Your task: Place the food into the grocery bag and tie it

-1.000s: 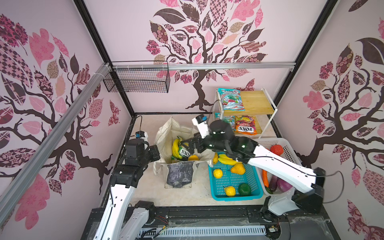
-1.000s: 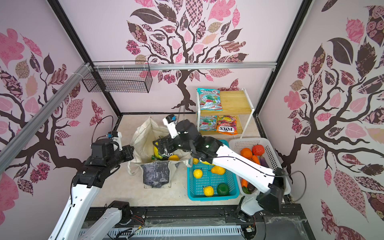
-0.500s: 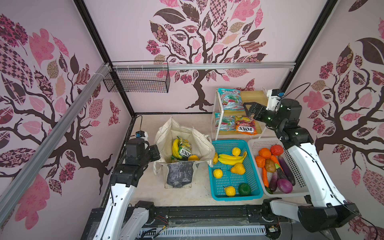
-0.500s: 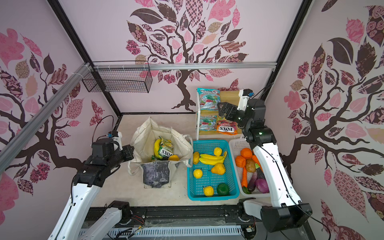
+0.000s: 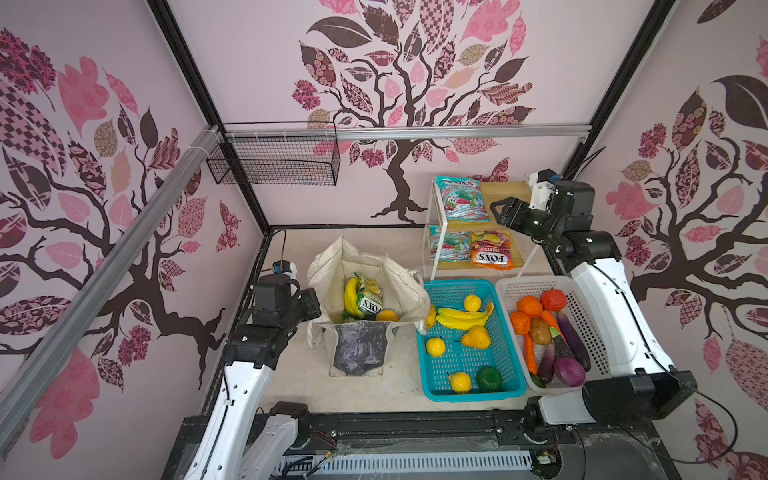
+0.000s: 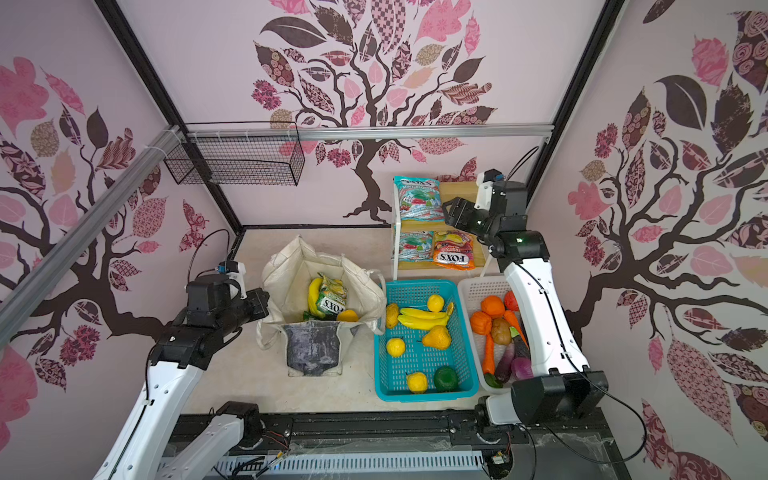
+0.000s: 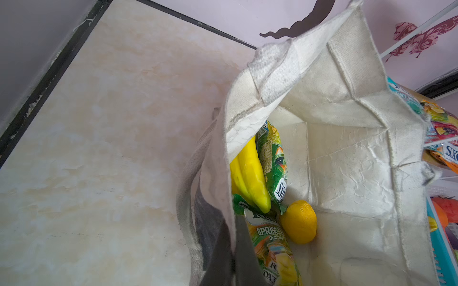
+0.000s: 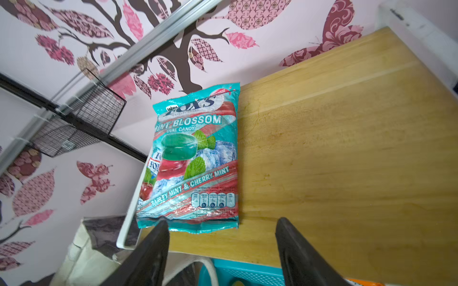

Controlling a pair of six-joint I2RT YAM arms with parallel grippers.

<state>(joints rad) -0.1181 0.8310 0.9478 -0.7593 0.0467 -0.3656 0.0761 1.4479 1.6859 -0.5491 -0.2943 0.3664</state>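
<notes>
The cream grocery bag (image 5: 399, 282) (image 6: 286, 274) stands open on the floor. Inside it lie yellow bananas (image 7: 250, 178), a green FOX'S packet (image 7: 272, 158) and a yellow round fruit (image 7: 298, 221). My left gripper (image 5: 309, 305) (image 7: 233, 247) is shut on the cloth of the bag's left rim. My right gripper (image 5: 496, 210) (image 8: 221, 222) is open just off the front end of a teal FOX'S packet (image 5: 461, 197) (image 8: 195, 158), which lies on the top shelf. Nothing sits between its fingers.
The wooden shelf rack (image 5: 505, 191) holds a teal packet (image 5: 449, 245) and an orange packet (image 5: 492, 251) on its lower level. A teal basket (image 5: 473, 395) with yellow fruit stands beside a white basket (image 5: 590, 316) of vegetables. A black wire basket (image 5: 274, 166) hangs on the back wall.
My right arm has swung away from the bag's mouth to the shelf rack at the back right, and its jaws stand narrower than before. The left gripper has kept its hold on the rim.
</notes>
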